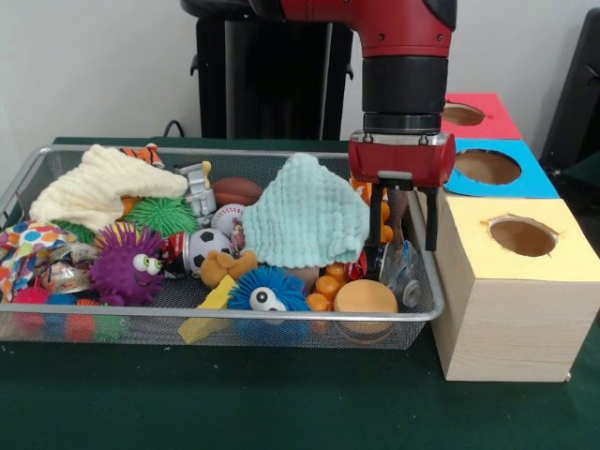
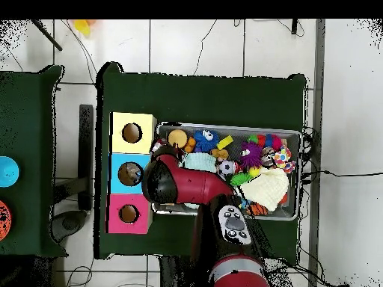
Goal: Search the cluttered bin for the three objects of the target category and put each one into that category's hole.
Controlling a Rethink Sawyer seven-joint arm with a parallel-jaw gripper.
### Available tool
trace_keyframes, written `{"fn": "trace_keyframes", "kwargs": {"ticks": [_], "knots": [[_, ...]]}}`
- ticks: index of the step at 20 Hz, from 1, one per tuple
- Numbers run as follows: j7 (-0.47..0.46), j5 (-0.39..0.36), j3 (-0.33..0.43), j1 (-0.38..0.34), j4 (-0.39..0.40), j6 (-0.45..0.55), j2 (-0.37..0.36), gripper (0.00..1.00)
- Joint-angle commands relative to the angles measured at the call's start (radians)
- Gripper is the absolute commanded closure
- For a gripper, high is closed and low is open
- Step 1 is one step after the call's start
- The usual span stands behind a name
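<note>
The wire mesh bin (image 1: 281, 317) lies across the table, full of toys; it also shows in the overhead view (image 2: 224, 125). My gripper (image 1: 403, 255) hangs open over the bin's right end, beside the yellow-topped box. One finger (image 1: 376, 239) reaches down among the toys next to a clear plastic piece (image 1: 401, 267); the other stands by the bin's right rim. Nothing is held between them. The blue-topped box's hole (image 1: 487, 167) is behind and to the right, and it also shows in the overhead view (image 2: 130, 173). In the overhead view the arm (image 2: 176, 183) hides the gripper.
A mint knitted cloth (image 1: 305, 216) stands tall just left of the gripper. An orange disc (image 1: 366, 298), small orange balls (image 1: 326, 286), a blue fuzzy ball (image 1: 267, 291), a soccer ball (image 1: 206, 246), a purple spiky ball (image 1: 127, 265) and a cream cloth (image 1: 98, 187) fill the bin. Yellow-topped (image 1: 520, 234) and red-topped (image 1: 464, 114) boxes flank the blue one.
</note>
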Motion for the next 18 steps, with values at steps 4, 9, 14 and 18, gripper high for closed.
{"fn": "trace_keyframes", "kwargs": {"ticks": [4,9,14,18], "knots": [[0.104,0.07,-0.022,0.024,-0.148,0.076,0.059,0.0],[0.1,0.079,-0.038,0.035,-0.174,0.086,0.069,0.0],[0.098,0.077,-0.037,0.032,-0.176,0.083,0.074,0.0],[0.098,0.069,-0.04,0.027,-0.156,0.081,0.066,0.0]]}}
